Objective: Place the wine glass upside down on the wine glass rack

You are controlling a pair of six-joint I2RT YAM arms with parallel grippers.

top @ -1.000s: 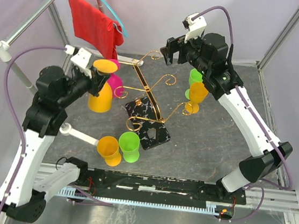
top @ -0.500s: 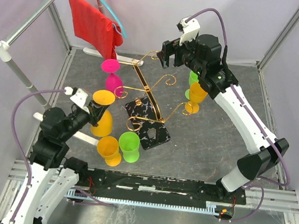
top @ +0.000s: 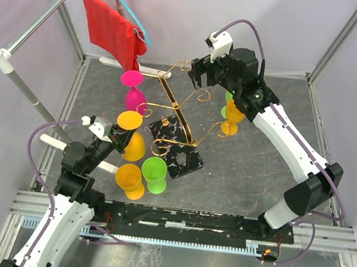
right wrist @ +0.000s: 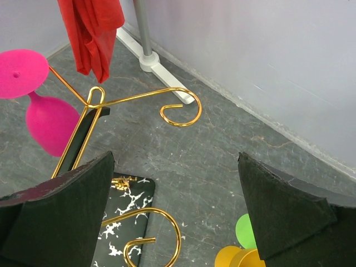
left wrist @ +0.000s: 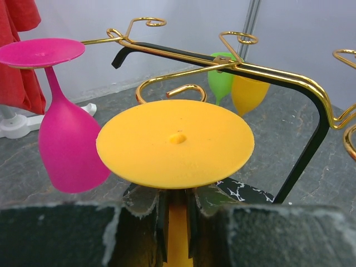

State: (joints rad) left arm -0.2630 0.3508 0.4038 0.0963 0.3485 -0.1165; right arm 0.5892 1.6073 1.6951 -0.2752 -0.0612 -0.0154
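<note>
My left gripper (top: 123, 138) is shut on the stem of an orange wine glass (top: 131, 132) and holds it upside down, foot up, just left of the rack's marbled base (top: 178, 147). In the left wrist view the fingers (left wrist: 177, 214) pinch the stem under the orange foot (left wrist: 175, 143). The gold wire rack (top: 180, 110) stands at the centre, and its arms (left wrist: 233, 62) show beyond the foot. A pink glass (top: 134, 92) hangs on its far left arm. A green glass (top: 233, 92) and an orange one (top: 235, 110) stand on the table on the right. My right gripper (top: 202, 68) is open and empty above the far arms (right wrist: 181, 105).
An orange glass (top: 129, 177) and a green glass (top: 155, 173) stand on the table near the front, close to my left arm. A red cloth (top: 113, 29) hangs on a blue hanger from a rail at the far left. A white rail foot (right wrist: 150, 55) lies by the back wall.
My left arm has moved down, carrying the orange glass lower at the rack's near left. My right gripper moved slightly down.
</note>
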